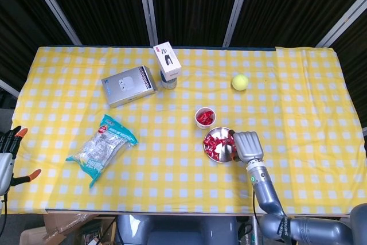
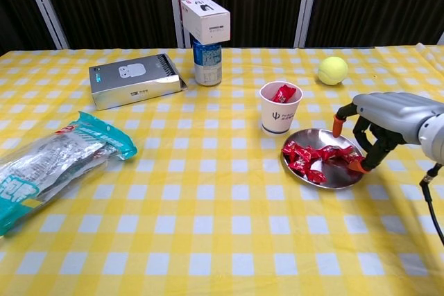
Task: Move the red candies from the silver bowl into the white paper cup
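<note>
Silver bowl (image 2: 345,179): sitting right of centre in the chest view, on the yellow checked cloth (image 2: 208,213); its right rim is lying under the right hand's fingertips.
Hidden/cut off: the right hand (image 1: 246,145) is covering the bowl's right part in the head view (image 1: 217,154); the right arm is running off the right edge of the chest view. The left hand (image 1: 8,144) is showing only at the lower-left edge of the head view, partly cut off, off the table.
Red candies (image 2: 316,157): several are lying in the bowl, bunched toward its left and middle; at least one more is sitting inside the white paper cup (image 2: 279,110), its wrapper showing above the rim. The count is hard to make out.
Cup position: standing upright just above-left of the bowl, near it; whether they are touching, I cannot tell.
Right hand state: fingers are curled downward over the bowl's right rim, orange fingertips (image 2: 356,166) at a candy there; whether it is grasping one, I cannot tell.
Left hand state: fingers are splayed apart, holding nothing.
Other items: grey box (image 2: 136,80) upper left; blue can (image 2: 207,62) with a white box (image 2: 206,19) resting on top, upper centre; tennis ball (image 2: 333,71) upper right; clear snack bag (image 2: 48,164) at the left.
</note>
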